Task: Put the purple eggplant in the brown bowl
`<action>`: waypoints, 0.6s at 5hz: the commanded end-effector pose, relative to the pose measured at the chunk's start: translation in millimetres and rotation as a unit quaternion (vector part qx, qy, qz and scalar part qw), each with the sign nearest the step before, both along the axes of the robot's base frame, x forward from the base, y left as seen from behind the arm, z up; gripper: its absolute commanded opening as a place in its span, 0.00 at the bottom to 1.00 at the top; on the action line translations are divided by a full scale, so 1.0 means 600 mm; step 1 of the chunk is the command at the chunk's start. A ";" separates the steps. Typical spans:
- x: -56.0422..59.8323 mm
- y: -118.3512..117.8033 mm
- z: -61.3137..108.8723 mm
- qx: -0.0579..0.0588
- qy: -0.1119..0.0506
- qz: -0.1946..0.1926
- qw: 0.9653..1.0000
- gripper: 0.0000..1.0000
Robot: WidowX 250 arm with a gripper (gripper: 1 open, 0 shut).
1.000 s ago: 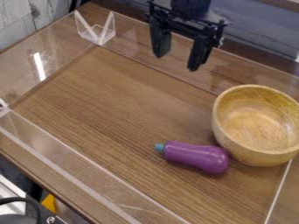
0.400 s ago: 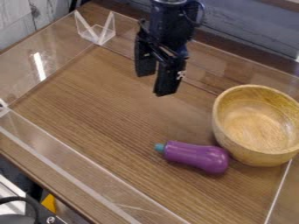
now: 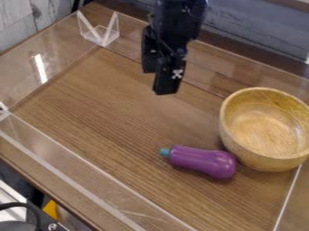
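The purple eggplant (image 3: 203,161) lies on its side on the wooden table, teal stem cap pointing left, just in front of the brown bowl. The brown bowl (image 3: 229,110) stands upright at the right with nothing in it. My gripper (image 3: 160,70) hangs pointing down over the middle back of the table, well behind and to the left of the eggplant. Its two dark fingers (image 3: 169,79) stand apart, open, with nothing between them. It touches neither the eggplant nor the bowl.
Clear acrylic walls (image 3: 49,63) ring the wooden table (image 3: 108,117). A small clear plastic stand (image 3: 97,29) sits at the back left corner. A low clear wall (image 3: 85,185) runs along the front left edge.
The gripper has rolled about its vertical axis, so its fingers now line up nearly one behind the other, and it has shifted left and slightly toward the camera. Eggplant and bowl have not moved.
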State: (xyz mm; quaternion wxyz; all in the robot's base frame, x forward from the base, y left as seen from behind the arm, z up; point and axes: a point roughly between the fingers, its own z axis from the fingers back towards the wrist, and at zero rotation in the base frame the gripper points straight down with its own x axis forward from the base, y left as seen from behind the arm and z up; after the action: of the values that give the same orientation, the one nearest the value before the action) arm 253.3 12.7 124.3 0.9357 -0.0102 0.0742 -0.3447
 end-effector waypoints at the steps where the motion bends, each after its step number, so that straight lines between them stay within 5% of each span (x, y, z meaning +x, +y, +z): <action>1: -0.006 -0.031 0.028 -0.002 -0.036 -0.085 0.996 1.00; 3: -0.045 -0.070 0.015 -0.015 -0.038 -0.152 0.988 1.00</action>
State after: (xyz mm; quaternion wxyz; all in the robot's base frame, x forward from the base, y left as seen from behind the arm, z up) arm 224.3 -28.3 123.9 0.8766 -0.0078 0.0527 -0.4783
